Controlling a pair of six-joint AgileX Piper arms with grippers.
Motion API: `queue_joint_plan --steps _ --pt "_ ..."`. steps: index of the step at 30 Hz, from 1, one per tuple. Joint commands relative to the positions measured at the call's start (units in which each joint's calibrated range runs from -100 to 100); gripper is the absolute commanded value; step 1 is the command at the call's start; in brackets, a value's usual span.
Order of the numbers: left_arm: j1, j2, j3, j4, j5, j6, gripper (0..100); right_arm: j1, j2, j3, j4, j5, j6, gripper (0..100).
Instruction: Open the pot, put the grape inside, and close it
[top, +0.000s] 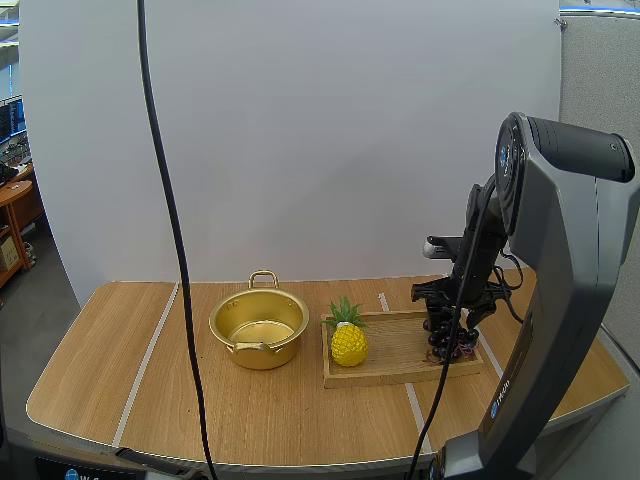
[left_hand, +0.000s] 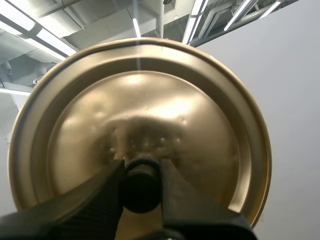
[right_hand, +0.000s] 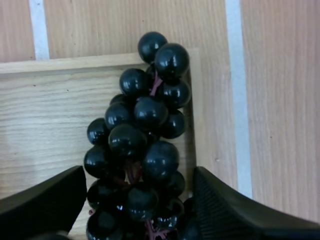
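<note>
Pot (top: 259, 327): uncovered, at 9 o'clock of wooden tray (top: 400, 345); lid (left_hand: 140, 110) pinched by its knob (left_hand: 141, 192) in left gripper (left_hand: 141, 174). Step in hand: grape pickup (likely), right gripper (right_hand: 137, 205) wide astride grape bunch (right_hand: 142, 145) at tray's 3 o'clock end. Next: firm closure, lift, carry toward 9 o'clock over pot.

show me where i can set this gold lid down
For the round gold lid: bare light wooden tabletop left of the round gold pot, and the front strip. Crowded: the rectangular wooden tray, with yellow toy pineapple, dark grape bunch and the open right gripper astride it.
</note>
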Motion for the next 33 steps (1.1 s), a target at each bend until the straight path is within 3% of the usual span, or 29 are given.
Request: queue_joint_plan --steps 1,27,28,30,31,32,33 --pt "-0.18 -0.44 -0.46 0.49 -2.56 -0.47 0 0.89 -0.07 -0.45 0.24 -1.43 -0.66 100" --pt "-0.18 -0.44 -0.46 0.49 -2.56 -0.47 0 0.86 5.95 -0.45 -1.55 -4.24 0.03 100" --pt "-0.18 -0.44 -0.46 0.49 -2.56 -0.47 0 0.86 5.95 -0.45 -1.55 -4.24 0.03 87" --pt "-0.18 -0.44 -0.46 0.49 -2.56 -0.47 0 0.86 5.95 -0.45 -0.35 -3.26 -0.16 30" --pt "-0.18 -0.44 -0.46 0.49 -2.56 -0.47 0 0.86 5.95 -0.45 0.21 -2.55 -0.54 12" --pt "-0.18 -0.44 -0.46 0.49 -2.56 -0.47 0 0.86 5.95 -0.45 0.71 -2.54 -0.66 0" --pt "-0.18 -0.44 -0.46 0.49 -2.56 -0.47 0 0.86 5.83 -0.45 0.71 -2.91 -0.66 0"
